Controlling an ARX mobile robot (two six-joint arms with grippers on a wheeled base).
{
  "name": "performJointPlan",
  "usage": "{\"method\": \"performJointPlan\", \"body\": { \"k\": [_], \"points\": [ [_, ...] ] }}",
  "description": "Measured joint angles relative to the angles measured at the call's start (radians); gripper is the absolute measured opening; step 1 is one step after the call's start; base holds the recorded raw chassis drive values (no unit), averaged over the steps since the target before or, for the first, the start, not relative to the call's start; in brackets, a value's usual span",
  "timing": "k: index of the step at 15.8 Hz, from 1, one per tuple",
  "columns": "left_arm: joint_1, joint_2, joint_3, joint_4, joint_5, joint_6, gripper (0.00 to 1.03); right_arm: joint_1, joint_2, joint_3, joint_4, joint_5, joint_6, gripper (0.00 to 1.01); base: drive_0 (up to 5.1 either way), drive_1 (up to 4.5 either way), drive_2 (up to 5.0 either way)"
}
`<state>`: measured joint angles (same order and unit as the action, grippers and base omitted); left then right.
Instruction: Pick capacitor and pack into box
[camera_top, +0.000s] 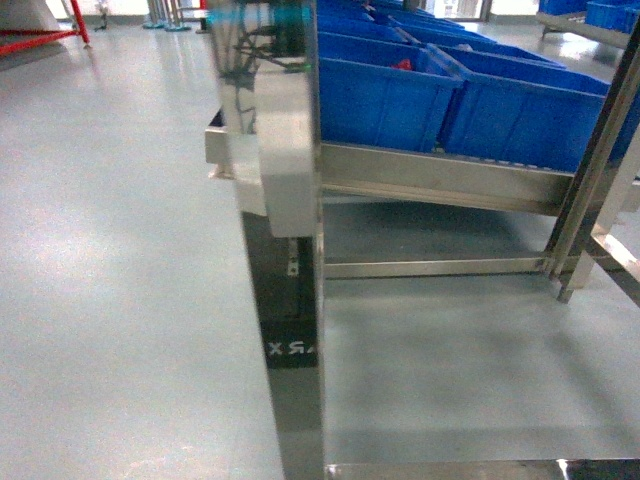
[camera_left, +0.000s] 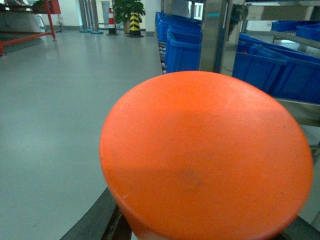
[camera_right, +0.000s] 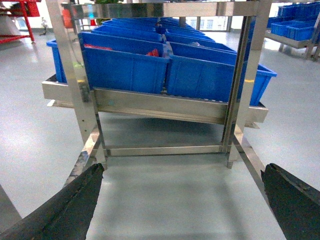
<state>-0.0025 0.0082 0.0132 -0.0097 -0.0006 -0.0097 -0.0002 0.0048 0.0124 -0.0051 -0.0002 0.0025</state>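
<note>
An orange capacitor (camera_left: 205, 155) fills the left wrist view, its round flat end facing the camera. My left gripper (camera_left: 210, 227) is shut on it, with dark fingers (camera_left: 107, 217) showing at the bottom left and bottom right. My right gripper (camera_right: 182, 169) is open over bare grey floor, with nothing between its dark fingers (camera_right: 75, 202). It faces the steel rack (camera_right: 160, 102). The box is out of view. Neither gripper shows in the head view.
Blue crates (camera_right: 125, 67) stand in rows on the steel rack's sloping shelf (camera_top: 440, 175). A steel upright (camera_top: 285, 120) stands close in front of the head camera. Rack legs (camera_right: 235, 100) and a low crossbar (camera_right: 165, 149) frame the floor under the shelf. Grey floor (camera_top: 110, 260) lies to the left.
</note>
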Motion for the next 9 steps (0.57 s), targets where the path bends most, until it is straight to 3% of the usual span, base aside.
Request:
{"method": "performJointPlan", "body": {
  "k": [9],
  "points": [
    [0.0, 0.0, 0.0, 0.005, 0.0, 0.0, 0.44, 0.0, 0.0, 0.0, 0.003, 0.0, 0.0, 0.98, -4.9, 2.51, 2.5]
  ]
}}
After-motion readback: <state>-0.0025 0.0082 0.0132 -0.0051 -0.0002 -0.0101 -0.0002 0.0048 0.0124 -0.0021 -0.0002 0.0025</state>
